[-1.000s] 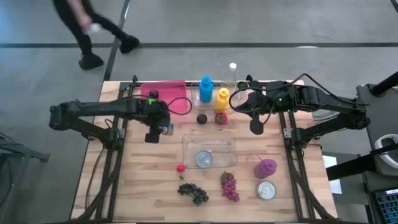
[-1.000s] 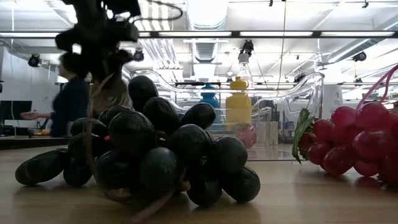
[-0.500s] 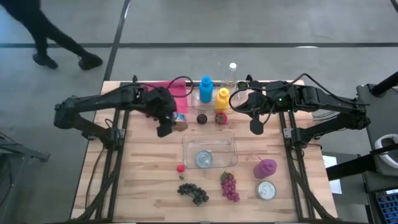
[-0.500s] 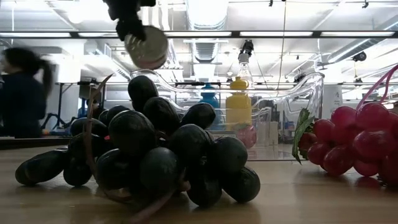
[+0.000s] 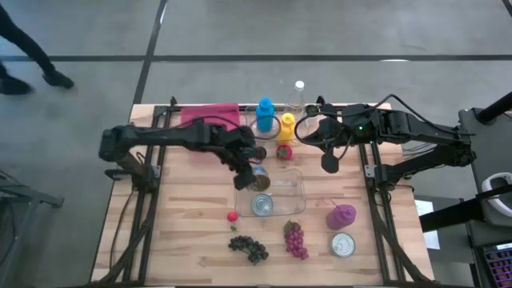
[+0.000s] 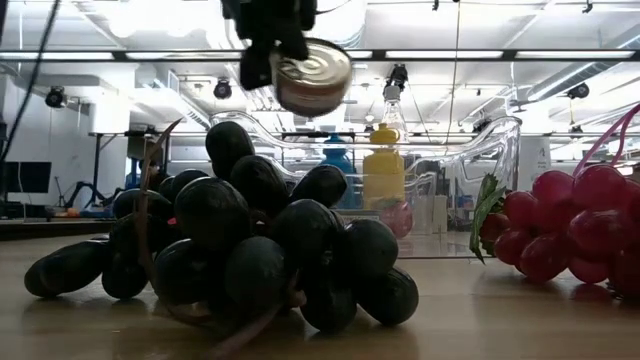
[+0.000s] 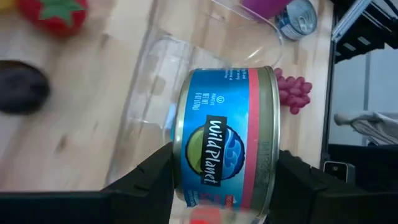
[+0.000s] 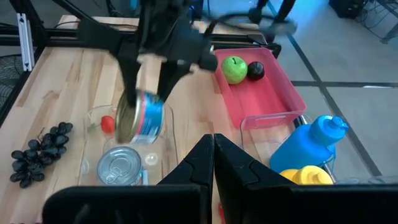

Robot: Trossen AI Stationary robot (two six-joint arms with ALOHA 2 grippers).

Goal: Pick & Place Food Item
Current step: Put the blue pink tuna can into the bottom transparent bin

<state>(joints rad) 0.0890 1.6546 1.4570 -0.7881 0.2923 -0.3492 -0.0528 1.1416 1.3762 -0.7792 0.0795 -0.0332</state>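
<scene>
A blue-and-red food can (image 7: 227, 134) hangs in my left gripper (image 7: 225, 160), which is shut on it above the far left part of the clear plastic container (image 5: 292, 192). The low view shows the can (image 6: 312, 75) well above the table. Another can (image 5: 262, 205) stands inside the container on its flat end. My right gripper (image 5: 330, 165) hovers shut and empty over the table's far right part, right of the container. My left gripper pinches the can by its two flat ends (image 7: 180, 149) between its two fingers (image 7: 152, 177). The fingers slant down from the table's left. The can is lifted clear, turned on its side, with its label wall (image 8: 149, 115) facing the right arm.
A pink tray (image 5: 212, 116) with fruit sits at the far left. Blue (image 5: 265, 114), yellow (image 5: 286, 126) and clear (image 5: 298, 92) bottles and a strawberry (image 5: 283, 151) stand behind the container. Black grapes (image 5: 250, 248), red grapes (image 5: 295, 240), a purple item (image 5: 342, 216) and a can (image 5: 343, 245) lie near the front.
My left gripper has carried the can from the table's left part toward the right and the near edge, a little upward, until it hangs over the container. The wrist has rolled, so the can has turned about in the hold. A person beyond the table has walked away to the left.
</scene>
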